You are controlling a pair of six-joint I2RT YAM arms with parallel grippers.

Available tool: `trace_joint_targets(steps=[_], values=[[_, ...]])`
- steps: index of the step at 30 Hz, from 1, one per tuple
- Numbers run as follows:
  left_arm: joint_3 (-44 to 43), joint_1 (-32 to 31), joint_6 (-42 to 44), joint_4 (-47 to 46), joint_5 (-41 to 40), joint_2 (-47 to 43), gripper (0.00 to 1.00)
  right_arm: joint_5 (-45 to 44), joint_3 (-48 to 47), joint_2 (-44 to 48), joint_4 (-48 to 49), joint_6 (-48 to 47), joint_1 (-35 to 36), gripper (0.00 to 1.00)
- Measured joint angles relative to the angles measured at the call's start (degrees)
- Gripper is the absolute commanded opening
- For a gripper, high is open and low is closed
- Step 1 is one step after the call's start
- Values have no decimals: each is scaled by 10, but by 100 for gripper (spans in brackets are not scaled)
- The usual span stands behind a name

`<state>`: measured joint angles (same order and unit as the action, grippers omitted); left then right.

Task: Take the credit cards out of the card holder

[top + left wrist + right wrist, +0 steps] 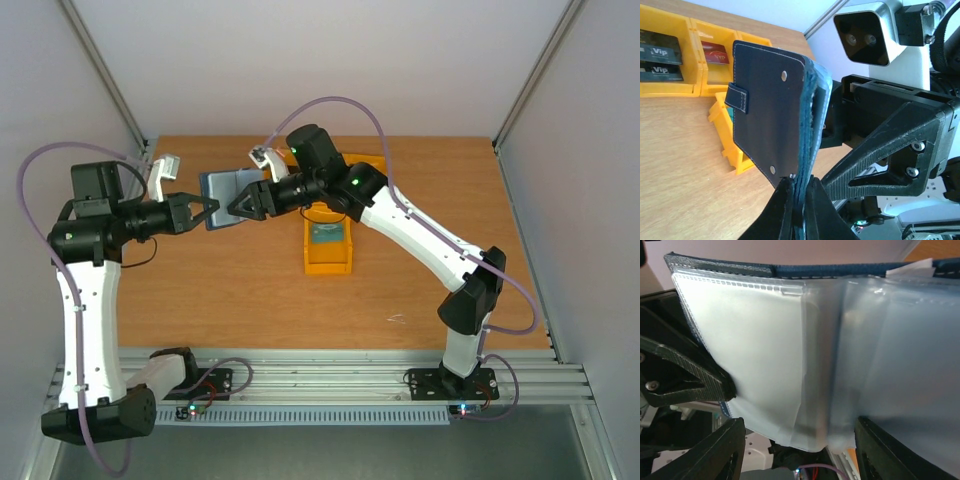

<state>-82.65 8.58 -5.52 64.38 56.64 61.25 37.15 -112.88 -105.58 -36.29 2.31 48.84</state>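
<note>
Left hand (799,200): clenched on the bottom edge of the card holder (767,115), which I held upright above the table (675,165), partly opened.
Right hand (797,427): released, fingers spread wide either side of the holder's clear sleeves (750,350); I could not tell whether they touched.
Holder outside: dark navy, pale stitching, closing tab (737,97), no writing I could read.
Dark cards (659,51): two, lying in a yellow bin (667,90), each printed "Vip" in white.
Red card (715,54): in the neighbouring yellow bin (710,90); lettering too small to read.
</note>
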Motion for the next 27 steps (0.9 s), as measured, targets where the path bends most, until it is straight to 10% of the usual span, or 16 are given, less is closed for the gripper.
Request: trace_joint_targets(steps=[5, 14, 27], values=[[3, 2, -12, -13, 25, -6, 0, 24, 0, 0, 13, 2, -1, 58], [22, 8, -38, -43, 57, -17, 0, 33, -5, 0, 10, -1, -2, 3], [33, 10, -47, -71, 99, -21, 19, 64, -5, 0, 10, -14, -13, 1]])
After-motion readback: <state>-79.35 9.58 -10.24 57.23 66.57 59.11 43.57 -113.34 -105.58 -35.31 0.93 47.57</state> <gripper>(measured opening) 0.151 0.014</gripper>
